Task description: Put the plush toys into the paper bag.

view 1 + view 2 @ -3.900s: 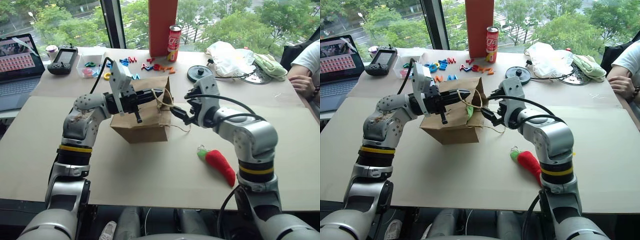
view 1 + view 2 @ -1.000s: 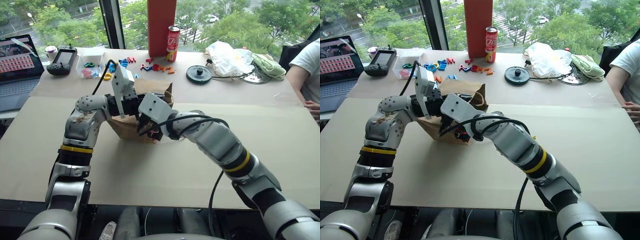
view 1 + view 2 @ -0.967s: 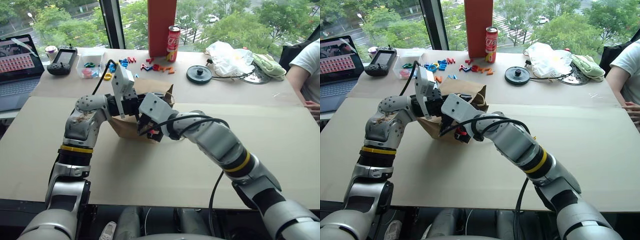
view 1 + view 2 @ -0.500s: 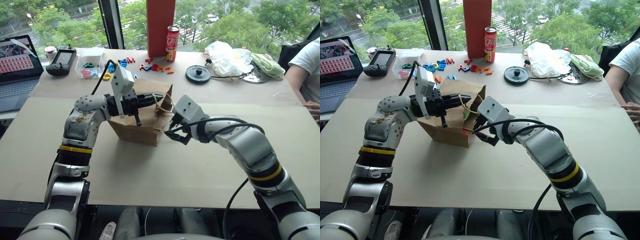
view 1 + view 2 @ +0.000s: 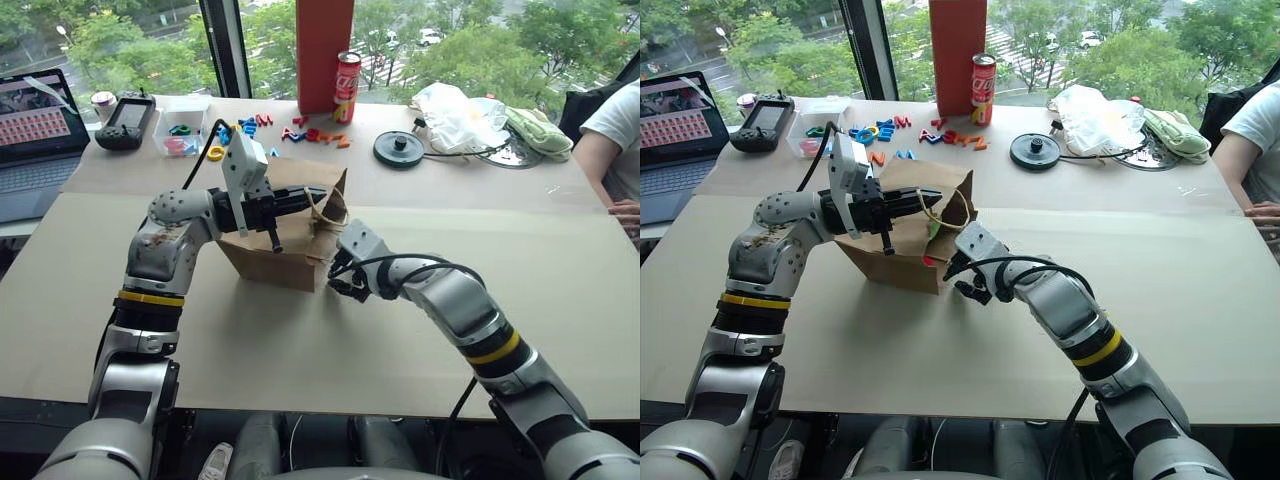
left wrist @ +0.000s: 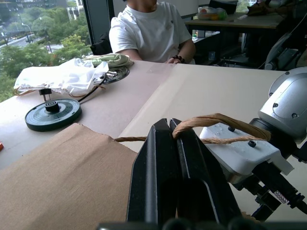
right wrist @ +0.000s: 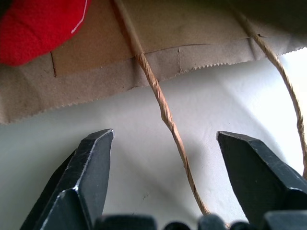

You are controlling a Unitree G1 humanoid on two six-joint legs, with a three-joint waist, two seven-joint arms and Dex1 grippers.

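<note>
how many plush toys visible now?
2, both in the open mouth of the paper bag: red chili toy at its lower edge, green toy just above. Both mostly hidden; the green could be the chili's stem.

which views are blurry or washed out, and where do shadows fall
Right wrist view: the red plush chili pepper and the black fingers of the right end effector look soft, so close to the lens; the bright table under the twine handle is nearly washed out. Left eye view: daylight from the windows, with a soft shadow beside the brown kraft paper bag.
</note>
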